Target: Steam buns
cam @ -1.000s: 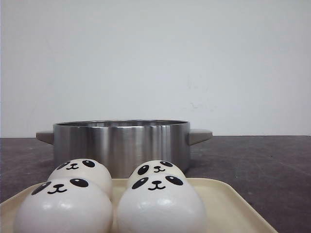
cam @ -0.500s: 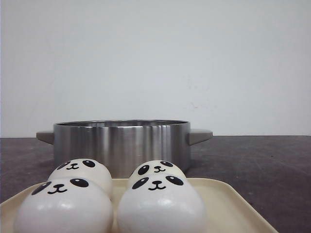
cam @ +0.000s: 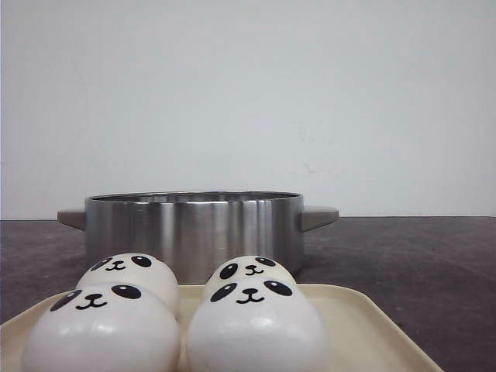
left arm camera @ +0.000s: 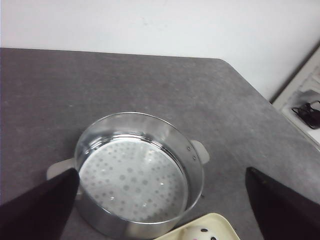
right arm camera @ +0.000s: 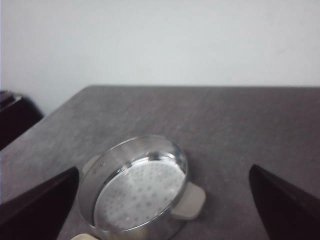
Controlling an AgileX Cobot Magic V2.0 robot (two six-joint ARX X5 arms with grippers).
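Waiting overhead, both claws wide, empty. Four buns point(cam: 174, 314) sit on cream tray point(cam: 364, 325), just before steamer pot point(cam: 194, 229). Advice: grip one bun gently, lower onto perforated floor.
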